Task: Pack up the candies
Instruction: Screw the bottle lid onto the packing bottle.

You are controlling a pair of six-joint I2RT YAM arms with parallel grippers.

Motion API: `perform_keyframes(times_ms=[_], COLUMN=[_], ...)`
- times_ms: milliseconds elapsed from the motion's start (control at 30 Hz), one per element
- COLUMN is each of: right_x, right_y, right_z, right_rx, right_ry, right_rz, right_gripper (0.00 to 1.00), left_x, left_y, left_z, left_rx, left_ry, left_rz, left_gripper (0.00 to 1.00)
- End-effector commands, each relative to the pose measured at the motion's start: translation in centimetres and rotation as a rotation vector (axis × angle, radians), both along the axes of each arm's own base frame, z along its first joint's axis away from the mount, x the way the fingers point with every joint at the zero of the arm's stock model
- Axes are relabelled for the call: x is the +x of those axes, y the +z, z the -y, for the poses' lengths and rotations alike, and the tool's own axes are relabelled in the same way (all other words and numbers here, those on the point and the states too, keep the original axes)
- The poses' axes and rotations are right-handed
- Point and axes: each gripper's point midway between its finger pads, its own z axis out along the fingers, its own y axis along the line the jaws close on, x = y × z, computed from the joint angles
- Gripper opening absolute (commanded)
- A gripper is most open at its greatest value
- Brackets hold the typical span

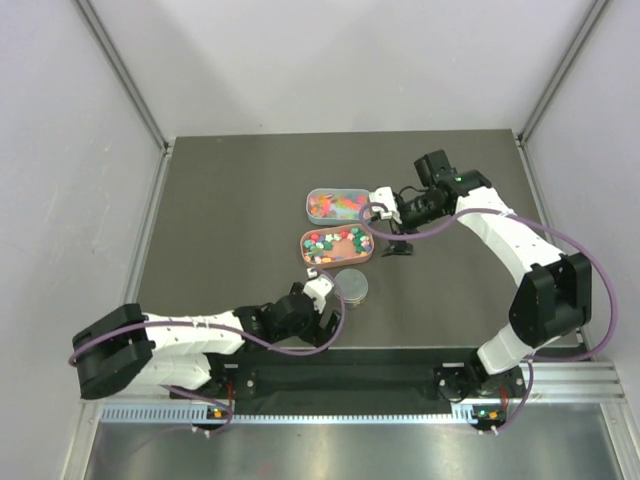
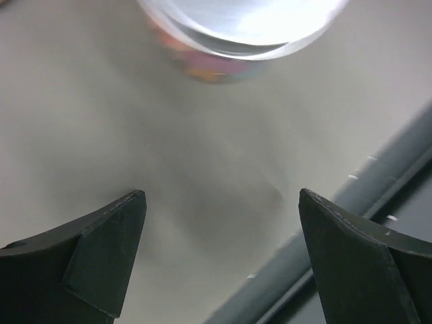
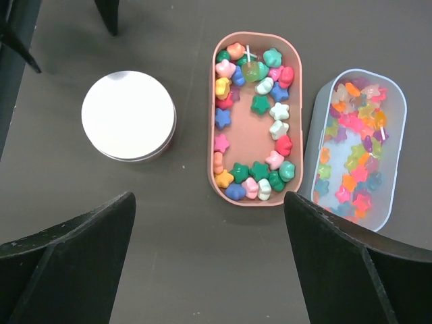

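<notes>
The candies (image 3: 251, 172) are small star and blob shapes in mixed colours, lying around the rim of a pink oval tray (image 3: 256, 201); they also show in the top view (image 1: 336, 242). Translucent candies (image 3: 354, 162) fill a clear oval tray (image 3: 395, 121) beside it. A small round jar (image 3: 128, 116) with a silver lid stands in front of the pink tray. My right gripper (image 3: 209, 263) is open and empty above the table, near the trays' end (image 1: 379, 212). My left gripper (image 2: 223, 250) is open and empty just short of the jar (image 2: 236, 30), low over the table (image 1: 328, 300).
The dark table mat (image 1: 230, 220) is bounded by grey walls at the back and sides. A metal rail (image 1: 400, 375) runs along the near edge, close behind the left gripper. A black finger of my right gripper shows right of the pink tray.
</notes>
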Motion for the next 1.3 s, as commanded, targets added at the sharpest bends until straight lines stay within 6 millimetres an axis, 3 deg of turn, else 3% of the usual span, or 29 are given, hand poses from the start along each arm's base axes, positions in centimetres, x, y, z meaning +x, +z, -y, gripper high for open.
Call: perform_keyframes(times_ms=[0,167,200,333,433,567,733,800,900,1067,1267], right_x=[-0.8,-1.3,-1.4,-4.3,-5.9,-5.9,-5.8,-5.9,-5.6,-5.1,-4.9], right_y=[2.1,0.8,0.4,-2.2,-3.1,-3.1,-3.8,-4.0,-4.3,-4.2,-4.1], right_z=[-0.6,-0.5,-0.4,-0.5,-0.8,-1.7,-2.8,-3.2,-3.3,-3.5,-3.1], right_rx=[0.061,0.052,0.051,0.014,0.004,0.023,0.047,0.055,0.058,0.052,0.026], right_ry=[0.040,0.056,0.060,0.201,0.264,0.315,0.353,0.374,0.378,0.374,0.355], right_rz=[0.077,0.063,0.055,0.025,-0.016,-0.037,-0.097,-0.107,-0.108,-0.106,-0.124], right_gripper=[0.91,0.91,0.91,0.89,0.89,0.88,0.87,0.86,0.86,0.85,0.85], left_x=[-1.5,-1.1,-1.2,-0.3,-1.7,-2.7,-3.1,-2.7,-1.4,-0.6,0.5], left_y=[-1.6,-3.3,-4.8,-7.2,-7.5,-7.3,-6.3,-5.6,-5.4,-5.7,-1.1], left_z=[0.1,-0.5,-1.0,-1.4,-1.2,-0.5,0.5,0.8,0.6,0.7,1.5], left_rx=[-0.020,-0.005,0.043,0.154,0.150,0.135,0.109,0.106,0.140,0.188,0.171], left_ry=[-0.009,0.074,0.085,0.118,0.088,0.043,-0.056,-0.076,-0.065,-0.049,-0.009], left_rz=[-0.027,-0.057,-0.084,-0.119,-0.158,-0.148,-0.058,0.001,0.069,0.064,0.092], left_gripper=[0.99,0.99,0.99,0.99,0.99,0.98,0.85,0.84,0.99,0.99,0.99])
